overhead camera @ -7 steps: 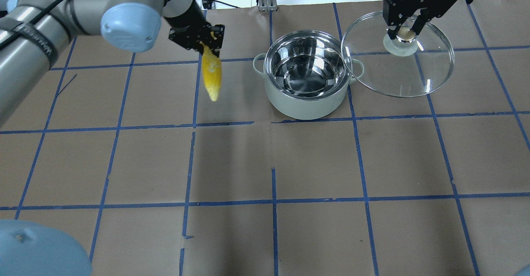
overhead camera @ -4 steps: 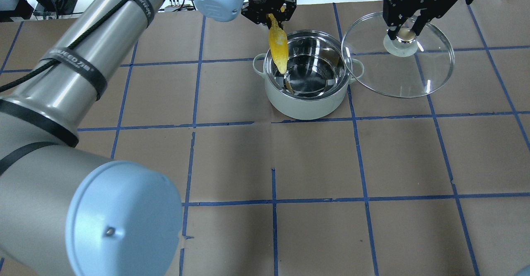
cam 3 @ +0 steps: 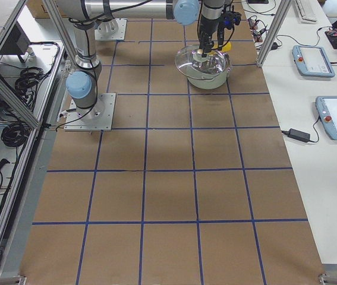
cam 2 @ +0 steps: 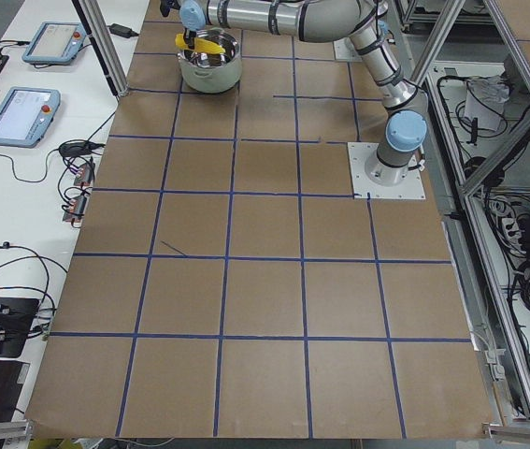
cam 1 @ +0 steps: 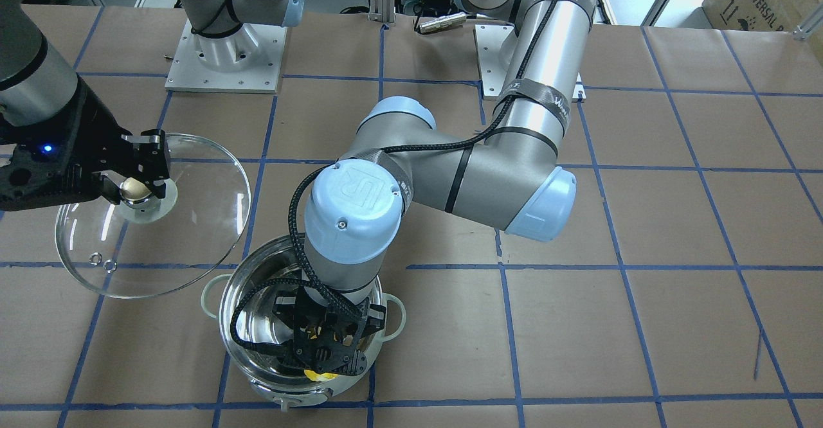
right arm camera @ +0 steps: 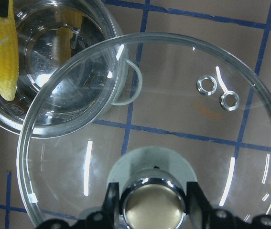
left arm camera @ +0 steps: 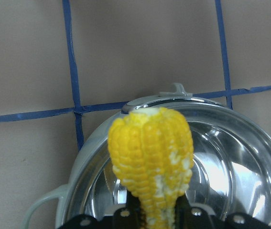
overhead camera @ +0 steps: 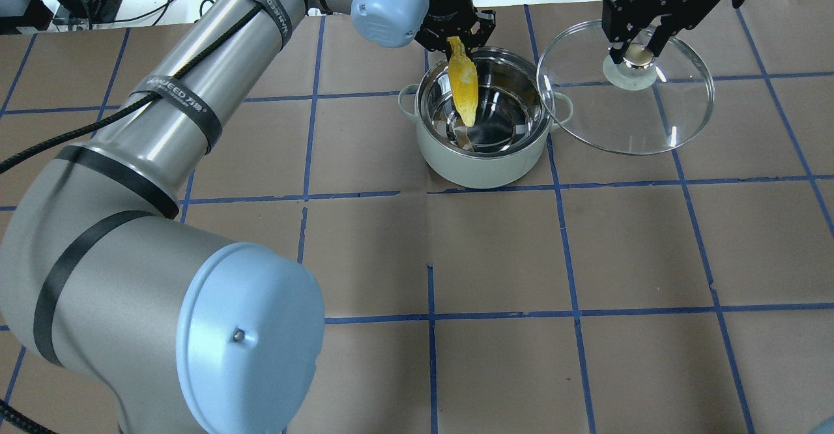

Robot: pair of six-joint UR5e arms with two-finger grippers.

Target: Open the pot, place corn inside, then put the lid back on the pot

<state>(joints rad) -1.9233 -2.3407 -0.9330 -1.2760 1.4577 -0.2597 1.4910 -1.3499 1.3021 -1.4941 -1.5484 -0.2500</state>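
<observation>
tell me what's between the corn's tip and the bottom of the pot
Nothing. In the overhead and right wrist views the corn hangs tip-down over the open pot, whose steel floor is bare apart from reflections.

Overhead and front cameras face each other; both close wrist views share the pot (overhead camera: 479, 168).

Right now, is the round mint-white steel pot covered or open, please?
Open: the right gripper holds the clear glass lid off to one side of the pot.

Brown-papered table (overhead camera: 495, 251), blue tape grid (overhead camera: 431, 317); white side bench (cam 3: 334, 196) with 2 teach pendants (cam 3: 312, 60).
</observation>
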